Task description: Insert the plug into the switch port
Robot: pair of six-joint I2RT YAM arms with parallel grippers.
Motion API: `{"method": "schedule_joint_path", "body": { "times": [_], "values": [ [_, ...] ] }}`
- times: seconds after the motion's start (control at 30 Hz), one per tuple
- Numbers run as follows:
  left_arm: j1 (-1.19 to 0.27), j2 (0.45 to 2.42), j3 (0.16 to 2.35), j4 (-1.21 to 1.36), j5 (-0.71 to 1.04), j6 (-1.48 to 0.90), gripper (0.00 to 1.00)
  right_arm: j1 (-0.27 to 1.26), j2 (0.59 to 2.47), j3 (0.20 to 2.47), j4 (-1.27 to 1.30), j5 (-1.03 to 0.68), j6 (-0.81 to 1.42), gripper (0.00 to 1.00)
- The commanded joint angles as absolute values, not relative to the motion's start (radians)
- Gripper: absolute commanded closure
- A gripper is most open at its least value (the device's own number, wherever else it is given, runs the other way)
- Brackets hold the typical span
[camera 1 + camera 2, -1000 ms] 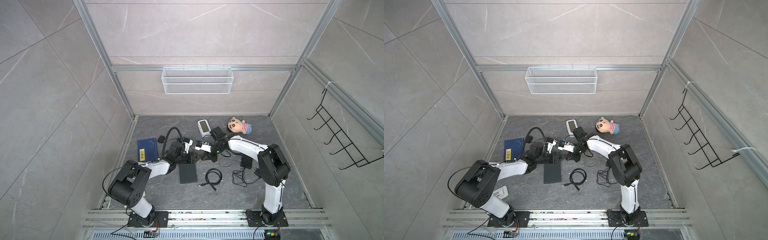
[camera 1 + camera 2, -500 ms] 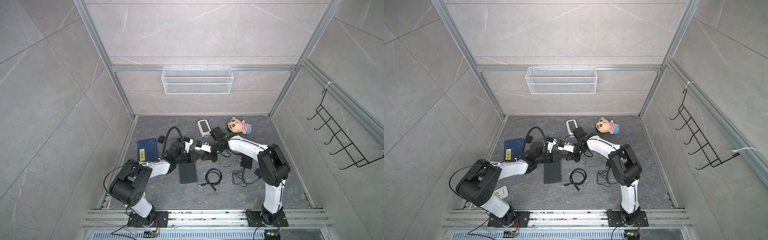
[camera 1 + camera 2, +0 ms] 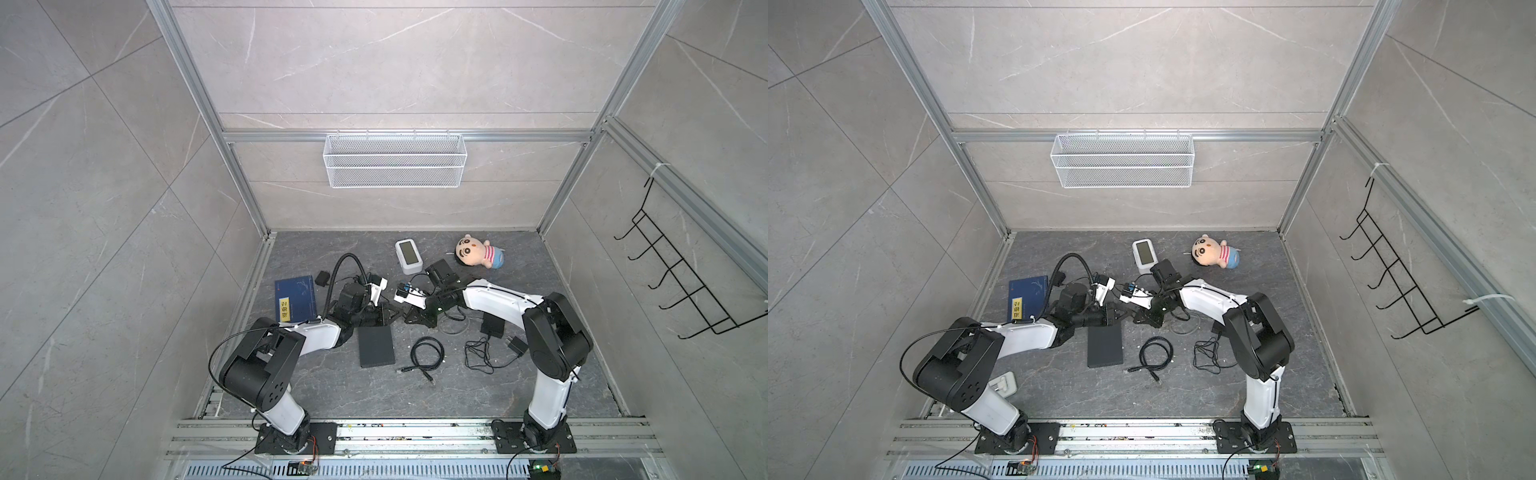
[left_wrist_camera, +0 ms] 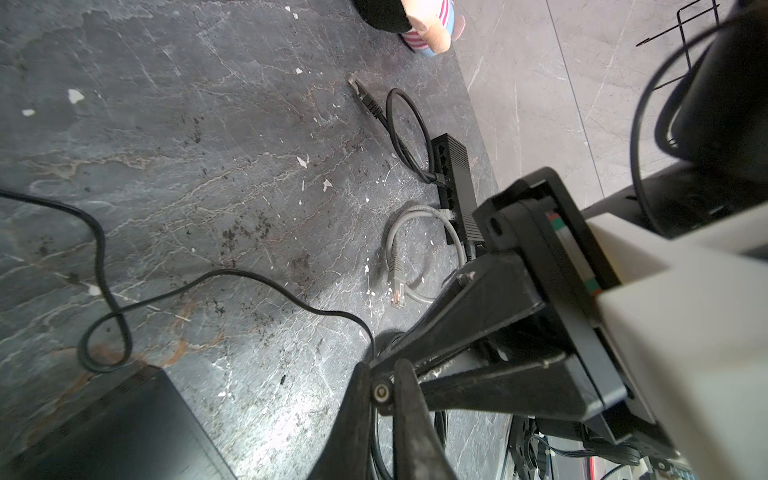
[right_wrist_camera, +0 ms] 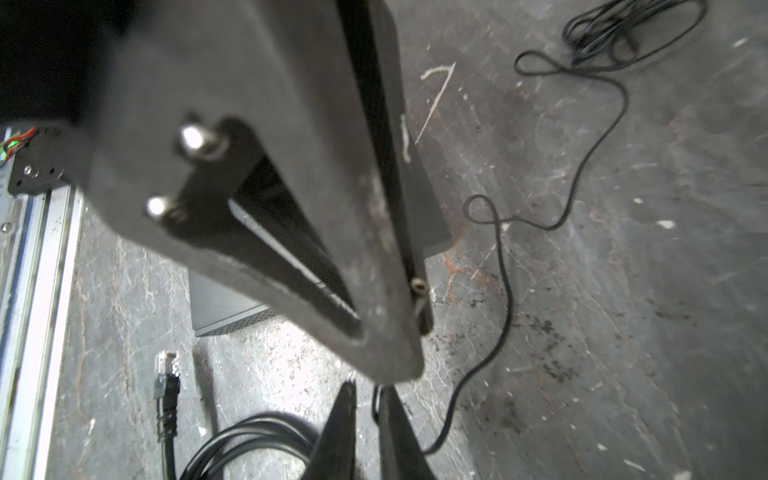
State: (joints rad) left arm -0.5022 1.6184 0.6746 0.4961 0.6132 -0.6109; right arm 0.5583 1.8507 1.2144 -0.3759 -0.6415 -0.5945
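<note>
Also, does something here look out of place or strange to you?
Yes. The left pincer and right pincer meet tip to tip, so close that they seem to touch. Also, the grey cable's free plug lies loose on the floor beside the switch, in no port.

The black switch (image 4: 461, 178) lies flat, and the clear, grey-corded plug (image 4: 397, 291) lies loose near its port side, uninserted.

plush doll (image 3: 478, 252) | white gadget (image 3: 408, 255) nearby | blue book (image 3: 295, 300) | wire basket (image 3: 394, 160) on wall
</note>
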Motion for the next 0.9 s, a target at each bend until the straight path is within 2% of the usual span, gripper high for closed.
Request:
{"method": "schedule_joint_path", "body": {
  "times": [0.0, 0.17, 0.37, 0.87],
  "values": [
    [-0.5, 1.605, 0.681, 0.534, 0.645, -0.625, 0.93, 0.539, 1.759, 1.11, -0.131, -0.705, -0.486, 0.8],
    [-0.499, 1.594, 0.677, 0.532, 0.65, -0.635, 0.93, 0.539, 1.728, 1.002, 0.088, -0.718, -0.415, 0.74],
    [-0.5, 1.577, 0.667, 0.54, 0.648, -0.645, 0.93, 0.541, 1.765, 0.965, 0.232, -0.738, -0.34, 0.73],
    [-0.497, 1.555, 0.672, 0.533, 0.639, -0.656, 0.92, 0.542, 1.794, 0.953, 0.215, -0.75, -0.372, 0.74]
  ]
}}
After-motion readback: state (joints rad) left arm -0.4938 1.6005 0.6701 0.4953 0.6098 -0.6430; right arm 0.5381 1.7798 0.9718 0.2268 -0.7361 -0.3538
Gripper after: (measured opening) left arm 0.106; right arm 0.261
